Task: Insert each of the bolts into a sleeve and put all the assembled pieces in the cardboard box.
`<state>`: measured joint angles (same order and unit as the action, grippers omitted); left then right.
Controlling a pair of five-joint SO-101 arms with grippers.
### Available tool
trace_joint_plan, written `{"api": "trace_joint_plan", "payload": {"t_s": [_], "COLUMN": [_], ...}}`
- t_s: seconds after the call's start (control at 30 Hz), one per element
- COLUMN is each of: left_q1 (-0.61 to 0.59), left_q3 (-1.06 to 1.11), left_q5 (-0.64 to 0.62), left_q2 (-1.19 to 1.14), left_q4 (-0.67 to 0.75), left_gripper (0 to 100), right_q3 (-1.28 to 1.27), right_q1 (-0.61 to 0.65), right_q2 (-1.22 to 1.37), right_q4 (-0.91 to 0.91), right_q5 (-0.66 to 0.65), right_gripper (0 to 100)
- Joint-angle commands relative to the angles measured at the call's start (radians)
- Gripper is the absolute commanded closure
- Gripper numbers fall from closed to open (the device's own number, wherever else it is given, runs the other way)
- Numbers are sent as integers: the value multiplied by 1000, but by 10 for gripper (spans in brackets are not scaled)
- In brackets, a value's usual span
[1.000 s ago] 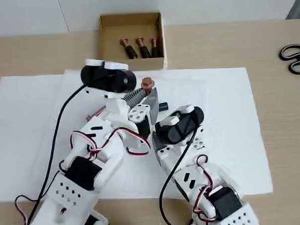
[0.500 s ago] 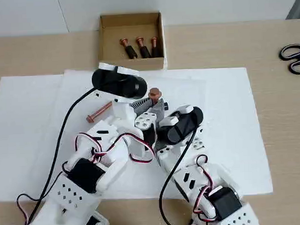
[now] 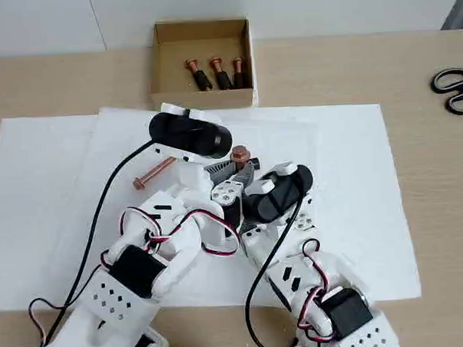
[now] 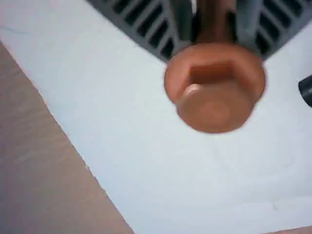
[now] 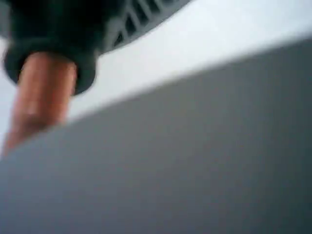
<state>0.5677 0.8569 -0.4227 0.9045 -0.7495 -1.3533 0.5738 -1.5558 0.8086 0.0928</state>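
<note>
The left arm (image 3: 143, 262) and the right arm (image 3: 275, 196) rise from the near edge of the counter (image 3: 365, 68) and lean in over a white paper sheet (image 3: 346, 161), meeting near its middle.

The left arm's jaws are clamped on a copper bolt (image 4: 214, 87). The grey ribbed faces press the shank from both sides just behind the hexagonal head, and the head juts clear of the jaw tips. In the high view that head points toward the far side of the counter, with the shank running back between the jaws toward the right arm.

In the right wrist view a black sleeve (image 5: 48, 34) sits tight against a ribbed grey jaw face, so the right arm's jaws appear closed on it. A blurred grey mass close to the lens hides the rest of the grip. The copper shank comes out of the sleeve's mouth, so the bolt is at least partly inside the sleeve.

A loose bolt (image 3: 155, 174) lies flat on the paper, just beside the left arm's black wrist camera and apart from both sets of jaws.

Farther back, past the paper's far edge, the cardboard box (image 3: 160, 65) stands open on the counter. Three assembled pieces (image 3: 219, 74) lie side by side inside it, copper heads toward the far wall.

Black-handled scissors (image 3: 454, 87) lie at the counter's right edge.
</note>
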Motion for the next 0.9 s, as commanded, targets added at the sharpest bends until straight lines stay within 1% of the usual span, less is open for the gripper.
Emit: {"api": "trace_joint_plan", "payload": {"t_s": [0.0,0.13,0.37,0.4,0.43,0.53,0.6,0.63,0.73,0.8,0.87], "left_q1": [3,3,3,3,2,-2,-3,-3,-6,-34,-86], "left_q3": [-1,27,62,59,59,62,54,45,1,-41,-82], "left_q5": [2,2,3,3,3,0,0,0,0,0,0], "left_q2": [28,28,32,35,37,37,37,37,37,37,37], "left_q4": [-54,-97,-95,-95,-95,-104,-120,-129,-172,-206,-241], "left_gripper": [994,994,989,970,930,759,683,668,668,668,668], "right_q3": [9,11,11,11,11,11,11,11,11,11,12], "right_q1": [1,1,1,1,1,1,-1,-2,-4,-5,-7], "right_q2": [-22,-22,-22,-22,-22,-22,-22,-22,-22,-22,-22], "right_q4": [-28,-28,-28,-28,-28,-28,-27,-27,-27,-27,-27], "right_q5": [11,9,9,9,9,9,9,9,9,9,9], "right_gripper": [995,995,995,995,995,995,995,995,995,995,995]}}
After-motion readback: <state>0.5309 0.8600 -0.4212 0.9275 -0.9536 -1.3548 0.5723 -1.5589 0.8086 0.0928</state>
